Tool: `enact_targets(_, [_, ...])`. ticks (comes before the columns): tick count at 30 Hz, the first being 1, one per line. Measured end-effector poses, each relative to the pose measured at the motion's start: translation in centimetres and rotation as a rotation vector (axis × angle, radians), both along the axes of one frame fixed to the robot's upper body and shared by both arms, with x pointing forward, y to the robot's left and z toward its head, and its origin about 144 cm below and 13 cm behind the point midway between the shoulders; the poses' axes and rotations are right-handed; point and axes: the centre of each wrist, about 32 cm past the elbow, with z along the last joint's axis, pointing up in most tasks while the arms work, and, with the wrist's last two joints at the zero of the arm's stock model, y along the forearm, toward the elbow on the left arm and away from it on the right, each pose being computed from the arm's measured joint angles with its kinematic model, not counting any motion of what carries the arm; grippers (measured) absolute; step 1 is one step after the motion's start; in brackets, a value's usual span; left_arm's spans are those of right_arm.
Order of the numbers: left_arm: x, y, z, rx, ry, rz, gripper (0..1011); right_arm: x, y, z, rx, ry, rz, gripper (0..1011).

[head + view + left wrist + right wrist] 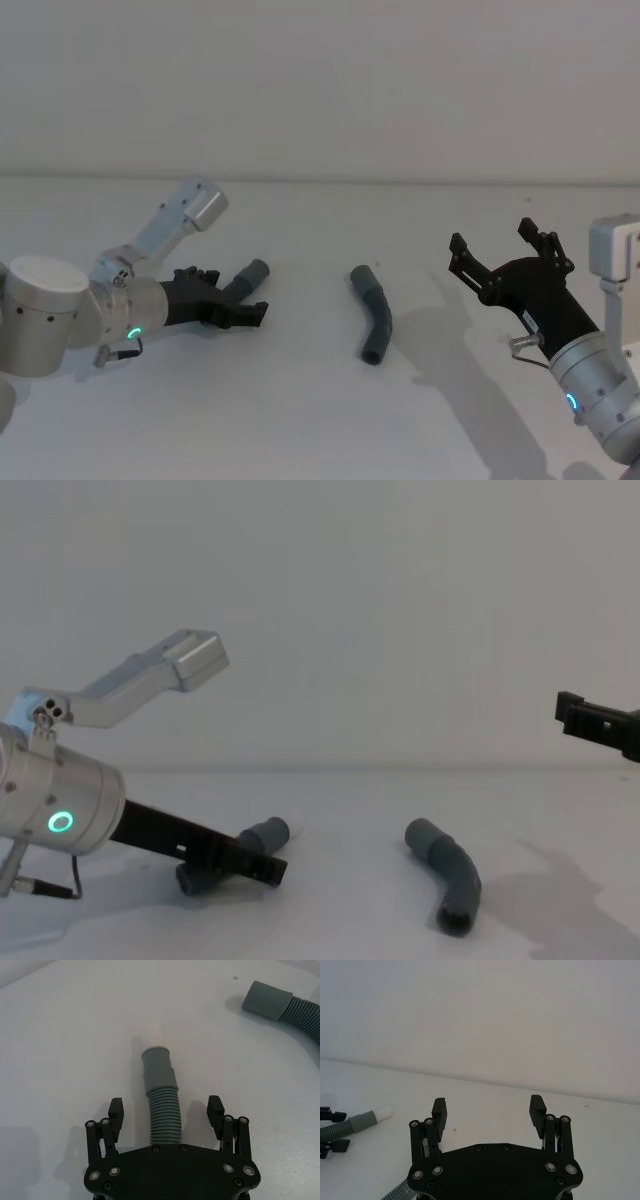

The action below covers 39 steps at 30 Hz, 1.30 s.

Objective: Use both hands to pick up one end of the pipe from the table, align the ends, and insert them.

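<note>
On the left side of the table (300, 420) the left gripper (226, 302) lies low, almost flat on the surface, reaching forward and toward the middle. Its fingers (116, 1111) are spread wide on either side of the straight hose (164, 1105), one on each flank of the ribbed part. The left wrist view shows a clear gap between each finger and the hose, so it grips nothing. The hose lies on the table at a slant, its smooth grey cuff (257, 270) sticking out past the fingertips and pointing away from the robot and toward the centre. The cuff ends in a narrower white tip (384, 1112). From the chest view the same hose (262, 836) rests flat under the black gripper. The bent hose (372, 315) lies near the middle of the table, well apart from the straight one and between the two arms. Nothing touches it, one end points away from the robot and the other, an open mouth (452, 918), faces the robot. The right gripper (494, 238) is on the right, held up off the table with its fingers (440, 1110) wide apart and nothing between them.
</note>
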Motion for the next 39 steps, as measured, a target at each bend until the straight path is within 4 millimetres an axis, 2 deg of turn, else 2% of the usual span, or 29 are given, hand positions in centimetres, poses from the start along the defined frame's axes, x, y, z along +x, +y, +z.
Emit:
enact_targets(16, [0.30,-0.26,-0.33,-0.009,0.008,-0.004,1000,0.00,0.00,0.00,0.000,0.000,0.000,1000])
enact_targets(19, [0.34,-0.30,-0.39,-0.011,0.008,-0.004,955,0.00,0.00,0.00,0.000,0.000,0.000,1000])
enact_targets(39, [0.43,-0.39,-0.51,-0.017,0.009,-0.006,846,0.00,0.00,0.00,0.000,0.000,0.000,1000])
